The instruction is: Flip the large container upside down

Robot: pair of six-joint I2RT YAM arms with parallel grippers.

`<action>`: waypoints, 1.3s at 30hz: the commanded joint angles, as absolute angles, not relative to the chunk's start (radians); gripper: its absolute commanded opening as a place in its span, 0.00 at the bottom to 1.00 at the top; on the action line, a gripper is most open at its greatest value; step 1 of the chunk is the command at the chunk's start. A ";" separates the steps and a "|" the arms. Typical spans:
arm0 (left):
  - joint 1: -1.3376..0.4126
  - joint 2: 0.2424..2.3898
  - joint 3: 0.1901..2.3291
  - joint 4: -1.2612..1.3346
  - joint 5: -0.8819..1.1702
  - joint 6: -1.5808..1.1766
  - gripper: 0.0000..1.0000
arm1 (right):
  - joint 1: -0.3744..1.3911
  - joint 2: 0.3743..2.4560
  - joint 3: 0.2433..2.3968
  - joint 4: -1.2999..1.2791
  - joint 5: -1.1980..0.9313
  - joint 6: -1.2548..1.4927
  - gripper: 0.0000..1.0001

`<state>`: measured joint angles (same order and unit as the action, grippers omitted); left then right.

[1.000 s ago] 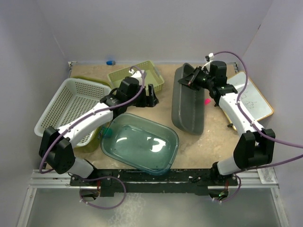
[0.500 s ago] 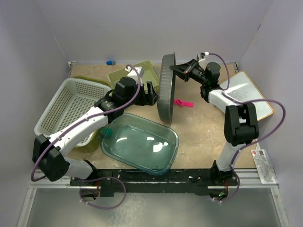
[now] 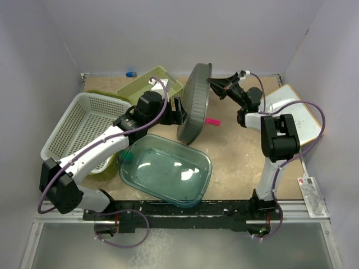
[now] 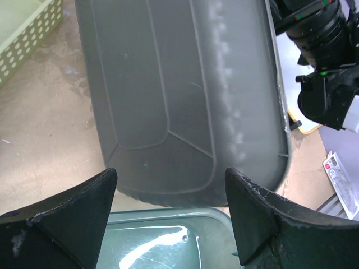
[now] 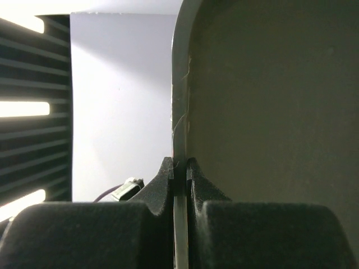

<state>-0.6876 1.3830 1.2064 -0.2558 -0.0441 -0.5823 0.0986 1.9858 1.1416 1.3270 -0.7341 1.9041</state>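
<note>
About halfway: the large container (image 3: 193, 103) stands on edge, rim pinched in the fingers of the right gripper (image 5: 179, 174) (left gripper (image 3: 178, 111) spread wide beside it), not yet face down.

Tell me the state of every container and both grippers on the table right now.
Large grey container: tipped up on its edge, not yet upside down.
Right gripper: shut on the container's rim.
Left gripper: open, facing the container's underside.
Teal tub: upright, open side up.
White basket: upright.
Green basket: upright.
</note>
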 commanded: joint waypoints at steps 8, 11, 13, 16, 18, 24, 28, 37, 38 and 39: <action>-0.688 1.417 1.250 -0.210 0.011 -0.570 0.75 | -0.122 2.029 0.820 1.711 -0.858 2.055 0.00; -0.689 1.440 1.251 -0.196 0.027 -0.579 0.75 | -0.195 2.029 0.754 1.722 -0.894 2.050 0.01; -0.695 1.453 1.251 -0.184 0.037 -0.588 0.75 | -0.256 2.022 0.712 1.710 -0.912 2.032 0.08; -0.705 1.479 1.255 -0.176 0.046 -0.595 0.75 | -0.314 1.991 0.675 1.637 -0.939 1.973 0.27; -0.710 1.500 1.262 -0.172 0.053 -0.597 0.75 | -0.327 1.944 0.670 1.519 -0.952 1.890 0.39; -0.723 1.565 1.304 -0.175 0.057 -0.600 0.75 | -0.329 1.668 0.811 0.425 -0.818 1.258 0.75; -0.722 1.608 1.322 -0.202 0.025 -0.607 0.75 | -0.325 1.578 0.990 -0.028 -0.542 0.917 0.86; -0.724 1.700 1.322 -0.214 0.001 -0.640 0.75 | -0.296 1.522 1.141 -0.289 -0.262 0.668 0.95; -0.724 1.708 1.320 -0.209 0.007 -0.644 0.75 | -0.285 1.530 1.166 -0.320 -0.232 0.636 0.96; -0.724 1.715 1.318 -0.203 0.014 -0.647 0.75 | -0.272 1.543 1.194 -0.356 -0.206 0.606 0.97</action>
